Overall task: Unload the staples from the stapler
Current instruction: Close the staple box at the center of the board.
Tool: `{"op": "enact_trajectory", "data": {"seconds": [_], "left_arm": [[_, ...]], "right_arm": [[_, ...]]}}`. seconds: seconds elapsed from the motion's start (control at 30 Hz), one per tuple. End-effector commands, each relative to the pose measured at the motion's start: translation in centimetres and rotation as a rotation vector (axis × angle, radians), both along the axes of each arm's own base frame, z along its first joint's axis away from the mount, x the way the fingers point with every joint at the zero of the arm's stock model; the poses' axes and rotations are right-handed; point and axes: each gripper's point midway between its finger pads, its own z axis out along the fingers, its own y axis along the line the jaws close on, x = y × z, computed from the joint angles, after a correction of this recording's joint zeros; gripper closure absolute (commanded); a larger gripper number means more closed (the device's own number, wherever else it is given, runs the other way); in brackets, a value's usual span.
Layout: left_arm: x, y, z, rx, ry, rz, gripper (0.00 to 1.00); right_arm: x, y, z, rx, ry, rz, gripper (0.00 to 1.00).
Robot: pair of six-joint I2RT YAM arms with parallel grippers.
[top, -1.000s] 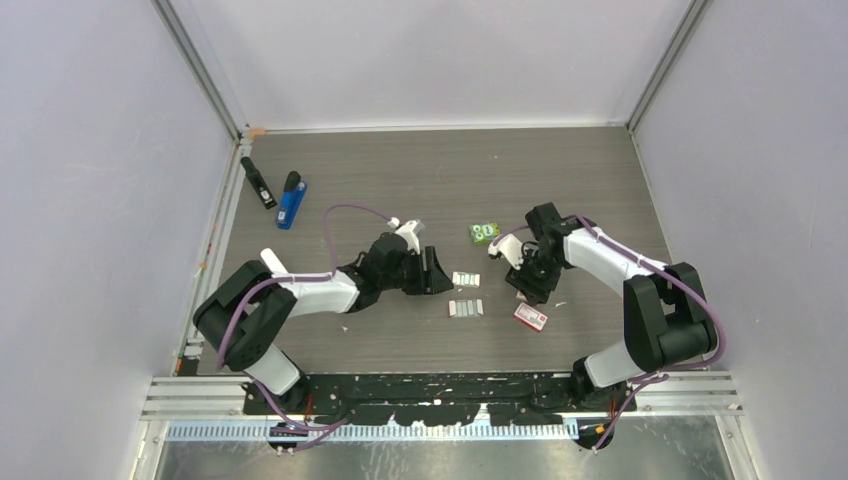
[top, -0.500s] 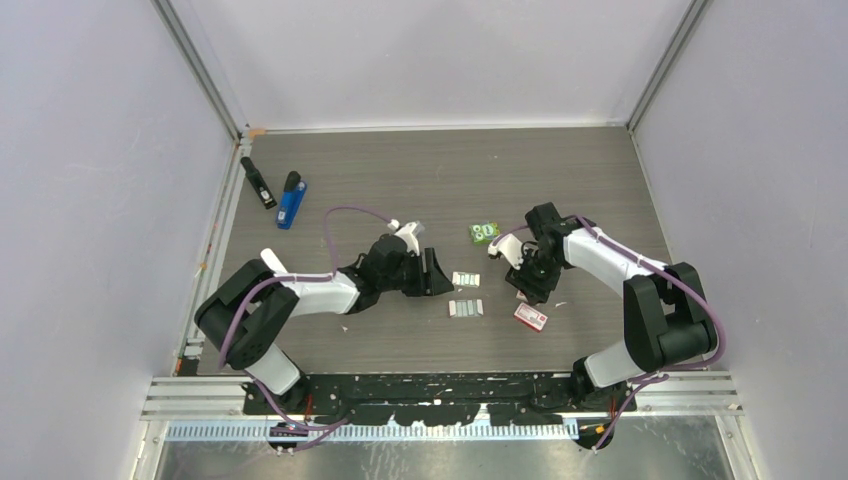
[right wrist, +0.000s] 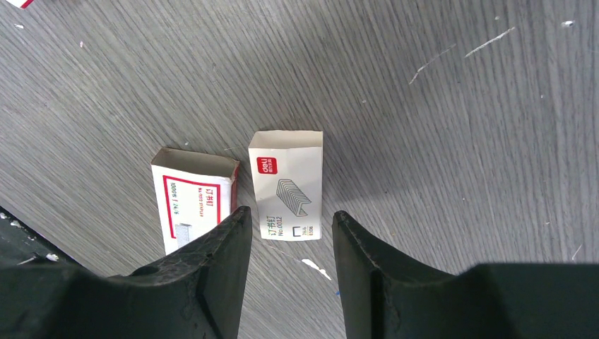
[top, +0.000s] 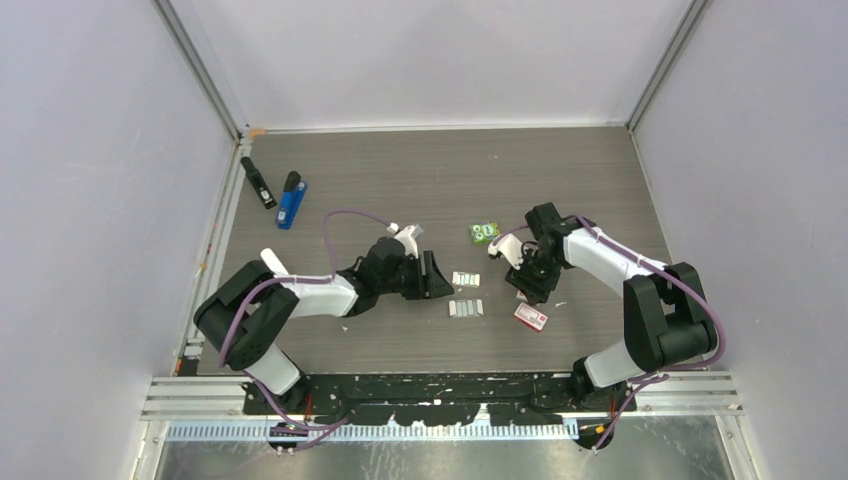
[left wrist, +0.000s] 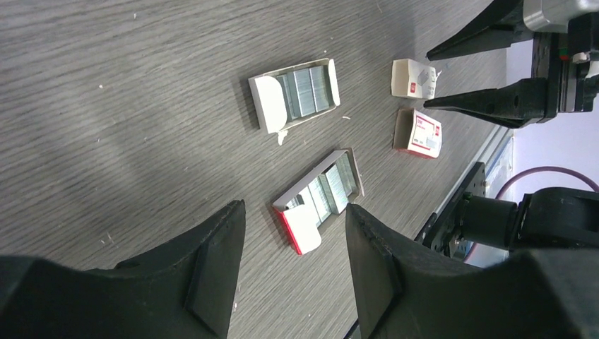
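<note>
Stock as I read it from my console. Item one, the staples [left wrist: 309, 86]: flat, silvery-grey ribbed strips, packed in two shallow open card trays on the table [top: 400, 170], a dark grey board with fine wood grain. The upper tray [left wrist: 267, 104] is white with a rounded flap; the lower tray [left wrist: 300, 229] has a red end flap. Both lie between the two arms, well apart from the black stapler [top: 258, 183] and the blue stapler [top: 291, 200], which lie near each other at the far left edge. Item two, a pair of rectangular card sleeves: a white sleeve [right wrist: 288, 183] printed with a line drawing of staples, and a red-bordered sleeve [right wrist: 194, 205] just beside it, not touching. Item three, a small glossy green packet [top: 484, 233]. Left gripper [left wrist: 293, 207]: matt black wedge-shaped fingers, spread apart, nothing between them, low over the red-flapped tray. Right gripper [right wrist: 291, 215]: likewise parted and empty (the white sleeve shows through the gap between its fingers).
</note>
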Motion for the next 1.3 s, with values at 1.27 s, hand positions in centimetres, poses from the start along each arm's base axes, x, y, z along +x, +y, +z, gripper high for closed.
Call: {"op": "enact_trajectory", "data": {"seconds": [1.27], "left_arm": [[-0.4,-0.1,3.9,-0.127,-0.100,-0.015,0.29]], "right_arm": [[0.8,0.9,0.8,0.035,-0.040,0.059,0.50]]}}
